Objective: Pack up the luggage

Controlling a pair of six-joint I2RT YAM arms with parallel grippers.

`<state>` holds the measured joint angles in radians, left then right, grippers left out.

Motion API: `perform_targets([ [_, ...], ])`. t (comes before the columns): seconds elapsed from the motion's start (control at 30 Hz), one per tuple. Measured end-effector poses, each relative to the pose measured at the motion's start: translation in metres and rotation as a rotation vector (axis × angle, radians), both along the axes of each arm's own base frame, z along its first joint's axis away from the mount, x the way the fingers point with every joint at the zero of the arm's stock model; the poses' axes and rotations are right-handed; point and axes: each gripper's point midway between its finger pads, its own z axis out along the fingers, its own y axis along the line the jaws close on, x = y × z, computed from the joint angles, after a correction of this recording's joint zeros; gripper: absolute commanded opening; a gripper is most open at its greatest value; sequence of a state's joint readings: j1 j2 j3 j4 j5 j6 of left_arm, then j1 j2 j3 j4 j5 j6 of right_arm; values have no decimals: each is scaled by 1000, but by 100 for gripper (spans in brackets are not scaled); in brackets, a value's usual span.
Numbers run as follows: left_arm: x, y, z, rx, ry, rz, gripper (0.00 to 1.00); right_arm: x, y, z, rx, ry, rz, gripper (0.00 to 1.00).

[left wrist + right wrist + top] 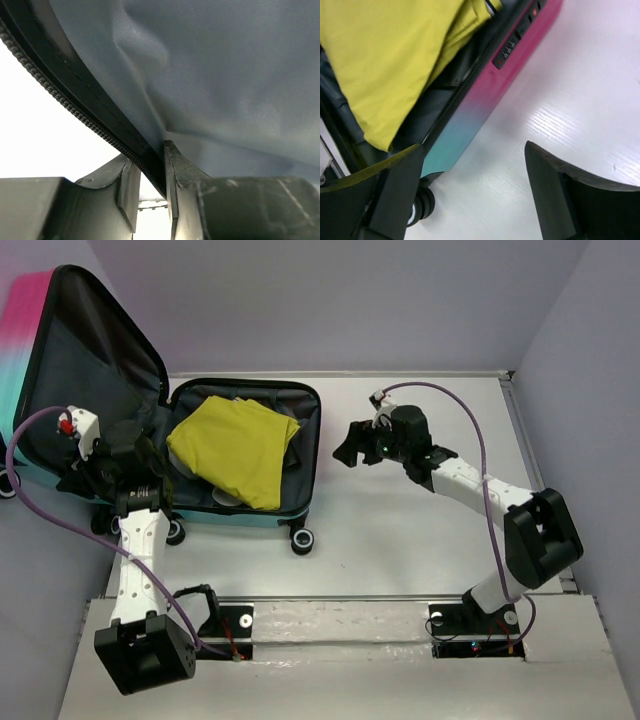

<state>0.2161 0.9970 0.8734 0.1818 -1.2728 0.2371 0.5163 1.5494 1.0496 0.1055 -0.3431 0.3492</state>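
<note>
Closure looks the step in hand, and it turns on how the left pincer (150, 175) sits to the luggage (90, 345), a small hard-shell suitcase shading from pink to teal with dark grey lining; its raised lid stands right at that pincer, the black toothed zip rim (75, 115) passing between the two fingers and running on up and away from them; the jaws are drawn narrow about the rim, the inner finger against the lining, a sliver of light beside the outer one, so whether they truly bite I cannot tell; the open base lies flat on the white table (420, 540) beyond the lid, a folded yellow cloth garment (235, 450) in it; the lid would likely swing toward the right pincer (474, 150), which hangs wide apart and empty just beside the base's side wall; the left arm is plainly nearer the lid; the hinge is hidden behind that arm, the lid's outer shell is cut off at the frame's edge, and what lies under the garment cannot be made out.
</note>
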Motion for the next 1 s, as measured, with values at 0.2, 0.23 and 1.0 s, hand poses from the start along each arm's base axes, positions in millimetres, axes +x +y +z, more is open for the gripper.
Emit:
perform_targets([
  [0.2,7,-4,3,5,-7,-28,6,12,1,-55,-41,147,-53,89],
  [0.23,8,-5,4,6,-7,-33,6,15,3,-60,-42,165,-55,88],
  [1.0,37,-126,3,21,-33,-515,6,33,73,-64,271,344,13,24],
])
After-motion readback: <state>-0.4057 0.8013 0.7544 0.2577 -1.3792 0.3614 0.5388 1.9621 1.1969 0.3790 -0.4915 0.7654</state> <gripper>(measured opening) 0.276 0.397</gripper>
